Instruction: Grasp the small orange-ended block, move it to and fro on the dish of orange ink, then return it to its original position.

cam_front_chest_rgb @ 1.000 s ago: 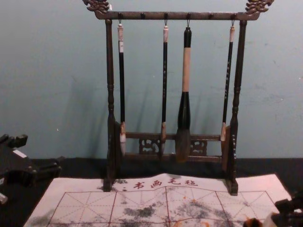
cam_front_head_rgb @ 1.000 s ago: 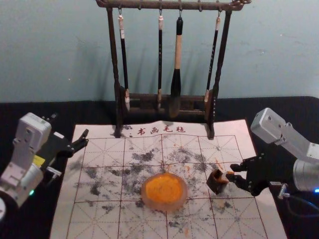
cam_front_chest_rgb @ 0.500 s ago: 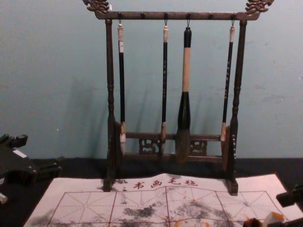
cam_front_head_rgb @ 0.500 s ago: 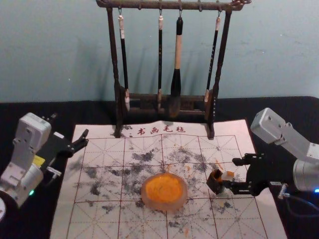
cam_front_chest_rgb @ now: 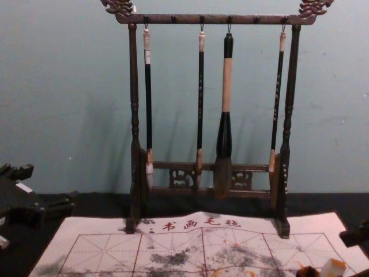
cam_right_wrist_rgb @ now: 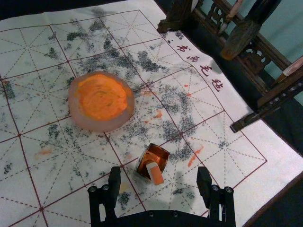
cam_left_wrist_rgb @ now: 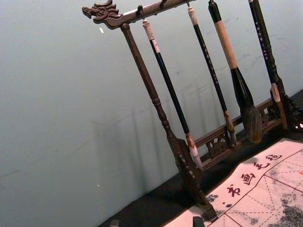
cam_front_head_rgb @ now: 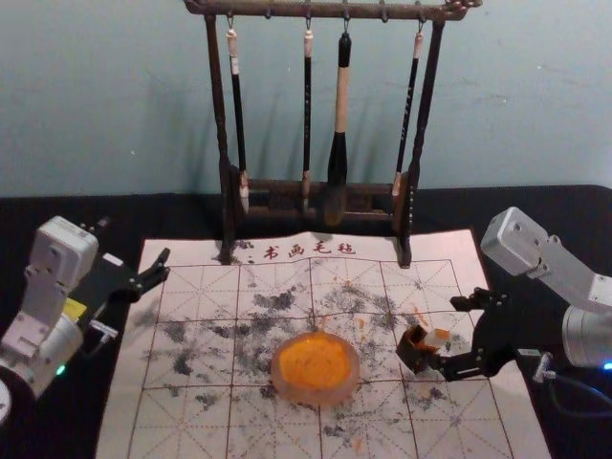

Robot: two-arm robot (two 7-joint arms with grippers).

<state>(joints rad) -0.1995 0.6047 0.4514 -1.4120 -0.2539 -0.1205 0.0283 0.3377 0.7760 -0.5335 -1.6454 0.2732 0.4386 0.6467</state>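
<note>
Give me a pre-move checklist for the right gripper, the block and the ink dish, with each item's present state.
1. Right gripper open: ok.
2. Block between the fingers, not pinched: ok, gap on both sides.
3. Block standing straight: not ok, it leans at the rim of the small dark box.
4. Block's seating inside the box: cannot tell.
5. Ink dish away from both grippers: ok.
6. Left gripper off to the left: ok.

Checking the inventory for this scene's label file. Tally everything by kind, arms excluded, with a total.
Brushes: 4
Brush rack: 1
Ink dish: 1
Orange-ended block: 1
Small dark box: 1
Gridded mat: 1
Total: 9
</note>
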